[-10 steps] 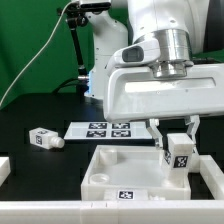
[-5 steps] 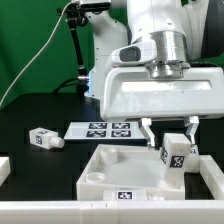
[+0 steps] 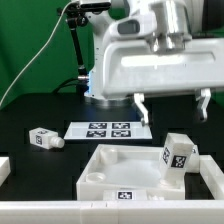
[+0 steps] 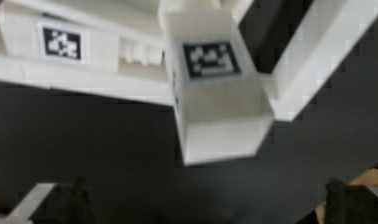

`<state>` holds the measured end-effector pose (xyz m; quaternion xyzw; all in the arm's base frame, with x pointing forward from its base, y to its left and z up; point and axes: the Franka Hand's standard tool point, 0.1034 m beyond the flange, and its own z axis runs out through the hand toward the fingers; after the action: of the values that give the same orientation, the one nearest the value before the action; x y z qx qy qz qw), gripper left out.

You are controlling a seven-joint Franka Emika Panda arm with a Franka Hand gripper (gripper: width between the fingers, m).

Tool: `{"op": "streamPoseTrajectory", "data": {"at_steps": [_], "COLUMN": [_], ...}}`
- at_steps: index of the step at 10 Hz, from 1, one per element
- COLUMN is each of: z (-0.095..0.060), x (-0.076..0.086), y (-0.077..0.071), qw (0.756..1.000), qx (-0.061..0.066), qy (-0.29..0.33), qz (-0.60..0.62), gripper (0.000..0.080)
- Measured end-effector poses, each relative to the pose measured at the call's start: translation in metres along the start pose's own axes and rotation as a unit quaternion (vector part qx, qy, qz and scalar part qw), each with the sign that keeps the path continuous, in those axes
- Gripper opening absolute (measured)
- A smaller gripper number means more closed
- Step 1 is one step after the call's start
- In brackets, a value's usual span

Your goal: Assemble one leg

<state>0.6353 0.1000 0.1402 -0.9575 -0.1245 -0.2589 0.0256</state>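
Note:
A leg [image 3: 178, 158], a stubby white post with square tags, stands slightly tilted in the near corner of the large white panel [image 3: 105, 165] on the exterior view's right. My gripper [image 3: 173, 108] hangs above it, open and empty, clear of the leg. In the wrist view the leg [image 4: 218, 90] lies below the gripper [image 4: 204, 205], against the panel [image 4: 97, 60], and the dark fingertips [image 4: 53, 205] show far apart. A second leg [image 3: 44, 138] lies on the black table at the exterior view's left.
The marker board [image 3: 108, 129] lies behind the panel. A white part [image 3: 3, 170] sits at the exterior view's left edge and a white bar [image 3: 60, 212] runs along the front. The robot base [image 3: 100, 60] stands behind.
The gripper has let go of the leg, opened wide and risen straight up. The leg stays in the panel's corner.

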Motion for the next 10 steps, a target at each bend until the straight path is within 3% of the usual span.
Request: {"op": "streamPoseTrajectory", "data": {"at_steps": [1, 2, 4, 6, 7, 8, 10], "z": [0.005, 0.008, 0.006, 0.006, 0.003, -0.003, -0.004], "x": [-0.006, -0.014, -0.012, -0.021, -0.019, -0.021, -0.018], "y": [-0.003, -0.015, -0.021, -0.008, -0.006, -0.007, -0.002], "qw": [1.0, 0.997, 0.989, 0.976, 0.972, 0.964, 0.961], "qx": [0.005, 0.031, 0.054, 0.047, 0.03, 0.026, 0.028], "qy": [-0.012, -0.063, -0.133, -0.212, -0.229, -0.262, -0.275], "qz": [0.005, 0.022, 0.03, 0.036, 0.035, 0.025, 0.026], "gripper": [0.0648, 0.0648, 0.0648, 0.0648, 0.0648, 0.0648, 0.0648]}}
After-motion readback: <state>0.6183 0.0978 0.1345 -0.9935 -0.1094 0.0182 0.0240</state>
